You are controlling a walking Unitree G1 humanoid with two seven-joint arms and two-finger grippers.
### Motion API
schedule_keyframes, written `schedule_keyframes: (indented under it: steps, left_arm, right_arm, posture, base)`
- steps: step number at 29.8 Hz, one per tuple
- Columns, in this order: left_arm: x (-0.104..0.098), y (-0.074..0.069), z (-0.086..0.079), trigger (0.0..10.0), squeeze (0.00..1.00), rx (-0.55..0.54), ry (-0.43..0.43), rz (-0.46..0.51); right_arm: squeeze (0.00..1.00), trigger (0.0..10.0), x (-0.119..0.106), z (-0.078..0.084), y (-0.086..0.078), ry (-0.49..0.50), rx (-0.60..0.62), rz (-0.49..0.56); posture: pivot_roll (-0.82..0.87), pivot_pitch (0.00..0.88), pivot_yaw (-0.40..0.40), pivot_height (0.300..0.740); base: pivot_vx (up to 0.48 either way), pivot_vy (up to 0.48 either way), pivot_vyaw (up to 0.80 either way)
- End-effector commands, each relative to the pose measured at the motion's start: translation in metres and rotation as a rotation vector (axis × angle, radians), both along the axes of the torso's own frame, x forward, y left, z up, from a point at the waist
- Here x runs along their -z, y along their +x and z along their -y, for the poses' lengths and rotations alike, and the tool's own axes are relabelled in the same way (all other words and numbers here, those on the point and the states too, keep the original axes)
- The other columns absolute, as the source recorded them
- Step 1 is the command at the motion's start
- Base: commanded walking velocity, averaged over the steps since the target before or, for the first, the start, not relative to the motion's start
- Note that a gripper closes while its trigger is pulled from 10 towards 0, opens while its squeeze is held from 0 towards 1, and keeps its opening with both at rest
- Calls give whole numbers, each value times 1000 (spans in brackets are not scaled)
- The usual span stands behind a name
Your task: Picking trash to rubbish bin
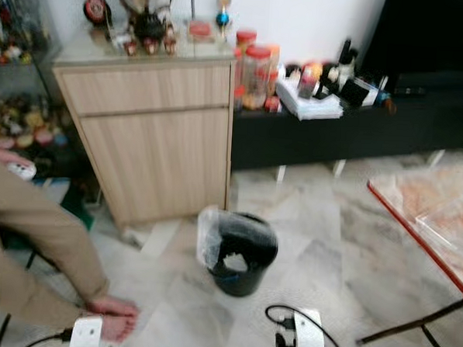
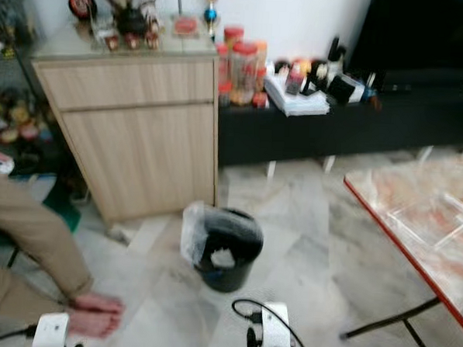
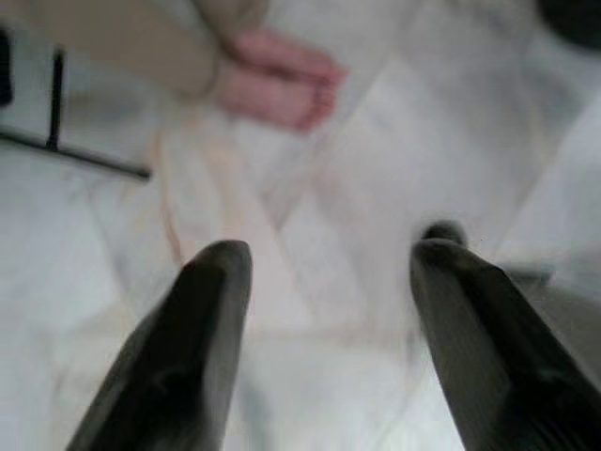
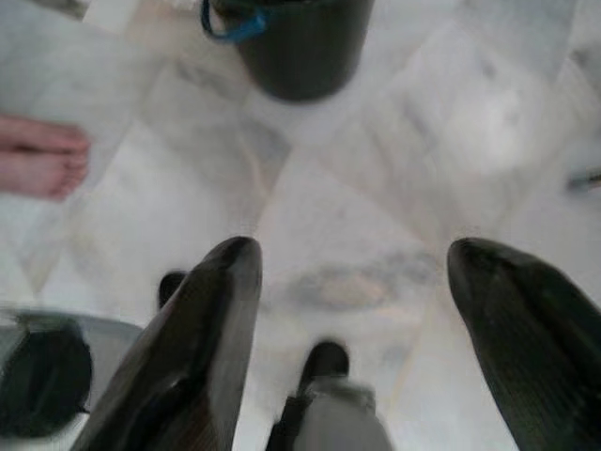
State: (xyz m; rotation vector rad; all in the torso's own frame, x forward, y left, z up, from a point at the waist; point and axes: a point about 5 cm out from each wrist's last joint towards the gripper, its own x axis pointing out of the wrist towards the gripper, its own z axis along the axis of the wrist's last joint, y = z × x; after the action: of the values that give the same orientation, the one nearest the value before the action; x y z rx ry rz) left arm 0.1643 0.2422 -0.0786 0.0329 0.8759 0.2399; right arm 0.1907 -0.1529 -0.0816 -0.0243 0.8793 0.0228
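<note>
standing on marble floor (image 1: 328,248): black bin (image 1: 239,252) before wooden cabinet (image 1: 156,138).

A: Where's everything relative to the black plastic-lined round rubbish bin (image 1: 239,252)?

B: Bin stands on the pale marble tile floor (image 1: 328,248). Light wooden cabinet (image 1: 152,138) just behind it, to its left. Long low black TV console (image 1: 350,125) behind, to its right. Red-edged folding table (image 1: 435,223) well right of bin.

A: Left side?

B: A person's bare feet (image 1: 114,316) on the floor, left of bin and nearer the robot.
</note>
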Motion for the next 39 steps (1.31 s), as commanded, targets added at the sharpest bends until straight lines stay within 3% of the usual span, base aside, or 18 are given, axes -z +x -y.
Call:
schedule_keyframes:
  steps: [1, 32, 35, 39]
  left_arm:
    - [-1, 1, -2, 10000, 0, -13, 1, 2]
    - [-3, 5, -4, 10000, 0, -3, 9, 21]
    - [-8, 12, -5, 10000, 0, 8, 30, 63]
    - [-25, 35, -10, 10000, 0, 26, 68, 182]
  right_arm:
    - [0, 10000, -1, 0, 2, 2, 3, 4]
    - [0, 10000, -7, -9, 12, 29, -27, 51]
    - [0, 10000, -10, -11, 17, 31, -41, 83]
    - [0, 10000, -23, -15, 36, 51, -51, 179]
  posture:
    - [8, 12, 9, 740]
    - [-7, 0, 24, 740]
    - [-11, 0, 26, 740]
    - [-12, 0, 29, 740]
  base:
    - [-307, 0, 0]
    - [-10, 0, 0]
    - [0, 0, 0]
    - [0, 0, 0]
